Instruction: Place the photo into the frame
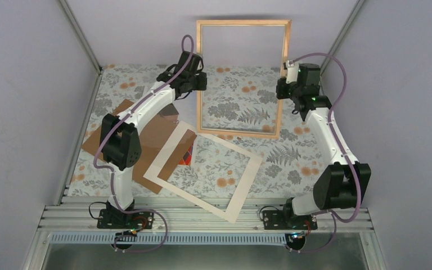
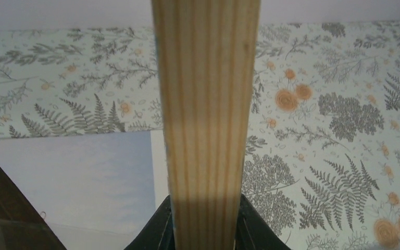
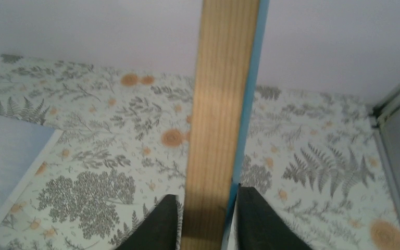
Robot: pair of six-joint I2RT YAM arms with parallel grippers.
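Top external view: the flowered cloth (image 1: 298,157) covers the table, and above its 12 o'clock end the frame (image 1: 242,23) hangs in the air, nearly upright, wood-coloured back edges towards the camera, the pattern showing through its pane. At 6 o'clock a cream mat (image 1: 191,195) lies flat and askew, its 9 o'clock corner overlapping a brown board (image 1: 149,138). The photo (image 1: 187,154) lies partly under that board. A small red and dark patch of it shows inside the mat's opening, and a pale-blue part with a white border beyond the mat, by the left gripper. The left gripper (image 1: 198,80) pinches the frame's 9 o'clock rail and the right gripper (image 1: 286,79) its 3 o'clock rail. In each wrist view the jaws are closed flat against both faces of the wood, with the blue front rim showing on the right arm's side. The step in hand looks like handling the empty frame, the photo not yet in it. Next, I judge, both arms must lower the frame together, level, and lay it pane-down on bare cloth, well apart from mat and board, then let go so one gripper can fetch the photo.
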